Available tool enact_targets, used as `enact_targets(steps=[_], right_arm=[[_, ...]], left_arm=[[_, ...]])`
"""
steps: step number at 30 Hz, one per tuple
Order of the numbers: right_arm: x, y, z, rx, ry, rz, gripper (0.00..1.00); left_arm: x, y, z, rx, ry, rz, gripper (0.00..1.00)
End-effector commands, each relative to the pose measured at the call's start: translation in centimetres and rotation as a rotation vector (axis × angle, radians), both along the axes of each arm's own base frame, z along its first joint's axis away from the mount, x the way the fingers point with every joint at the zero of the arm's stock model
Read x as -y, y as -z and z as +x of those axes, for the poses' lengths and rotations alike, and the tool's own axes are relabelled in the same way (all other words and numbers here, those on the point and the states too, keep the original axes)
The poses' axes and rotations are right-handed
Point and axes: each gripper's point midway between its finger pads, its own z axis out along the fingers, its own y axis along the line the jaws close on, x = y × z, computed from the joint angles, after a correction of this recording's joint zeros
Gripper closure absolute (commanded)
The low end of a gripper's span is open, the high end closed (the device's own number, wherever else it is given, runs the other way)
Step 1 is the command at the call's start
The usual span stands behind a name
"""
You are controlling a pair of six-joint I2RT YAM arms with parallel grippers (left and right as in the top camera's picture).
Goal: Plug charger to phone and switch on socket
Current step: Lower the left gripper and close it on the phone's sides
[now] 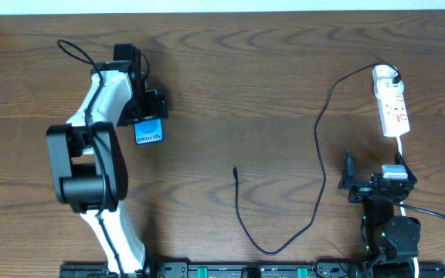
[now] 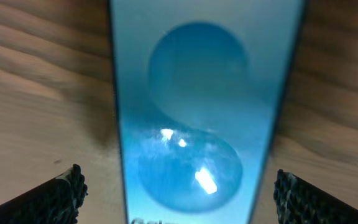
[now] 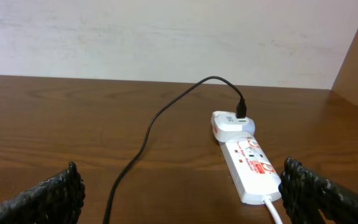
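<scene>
The phone (image 1: 151, 132) lies flat at the left, blue screen up, its far end under my left gripper (image 1: 147, 108). In the left wrist view the phone (image 2: 197, 106) fills the middle, and my left gripper (image 2: 179, 199) is open with one finger on each side of it, not touching. The white socket (image 1: 391, 100) lies at the far right. The charger (image 1: 319, 143) has its plug head in the socket's far end; its cable loops down and its free tip (image 1: 236, 170) lies mid-table. My right gripper (image 1: 373, 176) is open and empty, just short of the socket (image 3: 250, 165) and beside the cable (image 3: 157, 121).
The socket's white cord (image 1: 400, 150) runs from its near end back under the right arm, and shows in the right wrist view (image 3: 275, 211). A pale wall stands behind the table's far edge. The left arm's black wiring arcs above its wrist.
</scene>
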Motion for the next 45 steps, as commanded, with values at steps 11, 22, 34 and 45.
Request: enact_targets(steps=[11, 22, 34, 45], right_arm=[[0.1, 0.0, 0.0, 0.0, 0.003, -0.012, 0.01], [0.1, 0.0, 0.0, 0.0, 0.003, -0.012, 0.01], [0.1, 0.0, 0.0, 0.0, 0.003, -0.012, 0.01], [0.1, 0.0, 0.0, 0.0, 0.003, -0.012, 0.01]], left_arm=[[0.8, 0.3, 0.7, -0.004, 0.008, -0.05, 0.02], [-0.4, 0.4, 1.8, -0.064, -0.016, -0.042, 0.02], [-0.5, 1.1, 1.8, -0.079, -0.012, -0.027, 0.02], [-0.4, 1.5, 2.0, -0.078, 0.019, -0.018, 0.02]])
